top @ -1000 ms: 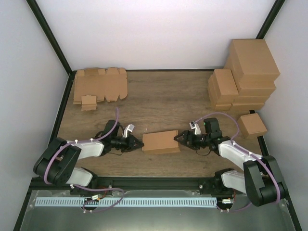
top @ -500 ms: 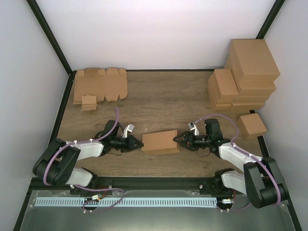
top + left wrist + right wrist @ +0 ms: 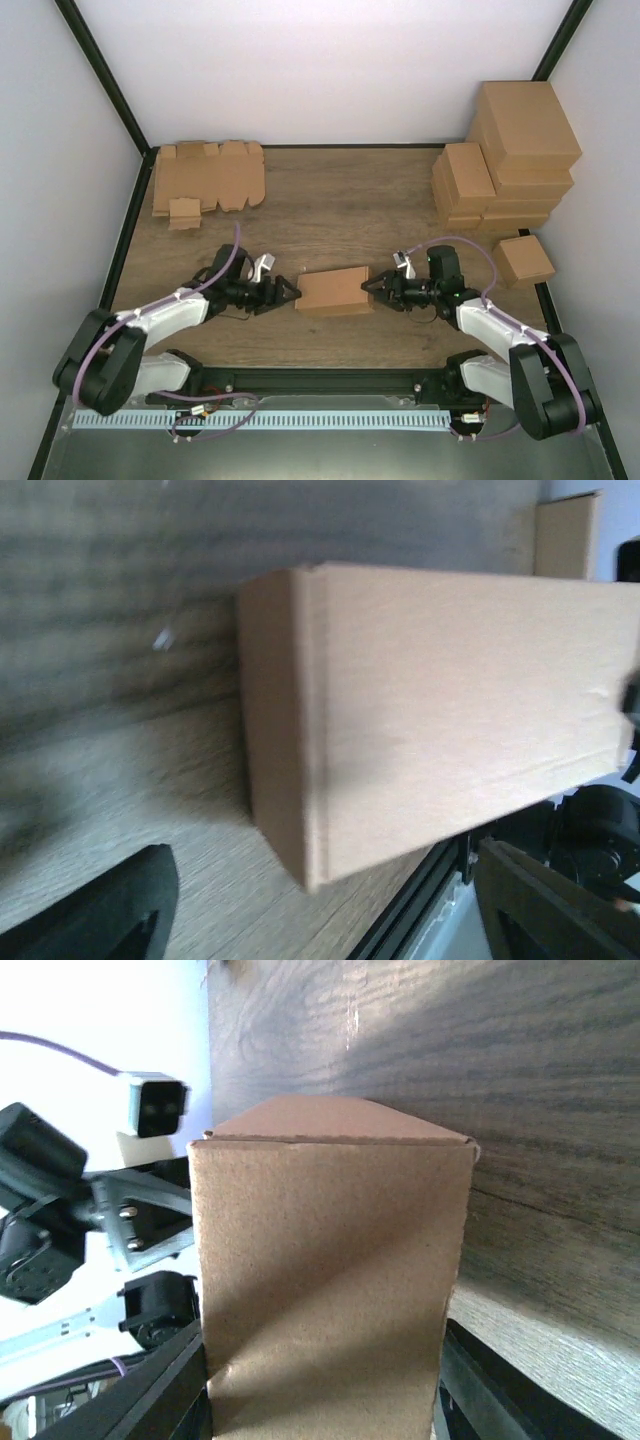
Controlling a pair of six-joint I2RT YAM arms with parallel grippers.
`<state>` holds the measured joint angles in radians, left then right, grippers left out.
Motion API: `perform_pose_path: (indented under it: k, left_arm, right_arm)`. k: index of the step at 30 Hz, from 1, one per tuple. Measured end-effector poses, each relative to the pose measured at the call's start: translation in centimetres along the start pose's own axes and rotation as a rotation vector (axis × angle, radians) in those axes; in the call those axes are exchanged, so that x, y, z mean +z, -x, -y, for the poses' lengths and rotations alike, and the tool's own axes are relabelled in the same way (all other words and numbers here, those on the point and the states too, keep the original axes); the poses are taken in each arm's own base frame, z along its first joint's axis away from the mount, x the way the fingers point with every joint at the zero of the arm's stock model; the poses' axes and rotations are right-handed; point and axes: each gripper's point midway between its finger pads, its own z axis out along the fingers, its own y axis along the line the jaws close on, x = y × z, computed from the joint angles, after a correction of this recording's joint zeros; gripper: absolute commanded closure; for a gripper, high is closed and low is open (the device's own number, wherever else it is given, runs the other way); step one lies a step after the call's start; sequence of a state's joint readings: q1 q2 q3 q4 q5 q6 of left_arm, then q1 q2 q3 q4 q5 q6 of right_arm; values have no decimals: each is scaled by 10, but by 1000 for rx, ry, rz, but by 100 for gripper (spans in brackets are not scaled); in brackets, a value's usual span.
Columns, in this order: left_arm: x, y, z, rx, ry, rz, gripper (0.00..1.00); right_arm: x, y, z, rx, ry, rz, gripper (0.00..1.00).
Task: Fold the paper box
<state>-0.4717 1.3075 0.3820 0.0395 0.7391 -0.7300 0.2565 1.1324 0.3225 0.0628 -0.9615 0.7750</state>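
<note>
Now that my left pincer [image 3: 284,293] has sprung wide open, its fingers stand clear of the left end of the paper box [image 3: 331,291], which lies closed up on the table [image 3: 330,215] between both arms. My right pincer [image 3: 376,288] has narrowed around the opposite end, a finger along each side. Whether it truly pinches the card I cannot tell. Folding looks finished to me, with the right arm taking over. Farther back lie flat blanks [image 3: 208,178] and stacked cartons [image 3: 505,160].
</note>
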Motion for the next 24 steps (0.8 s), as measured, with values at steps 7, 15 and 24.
perform_pose_path:
  k: [7,15,24]
  left_arm:
    - [-54,44,84,208,-43,202,9]
    - [-86,49,120,279,-58,279,9]
    - [-77,35,97,225,-18,220,9]
  right_arm:
    - [-11,24,-13,17,-15,148,53]
    - [-63,90,-52,86,6,556,57]
    - [-170,165,-91,173,112,1153,61]
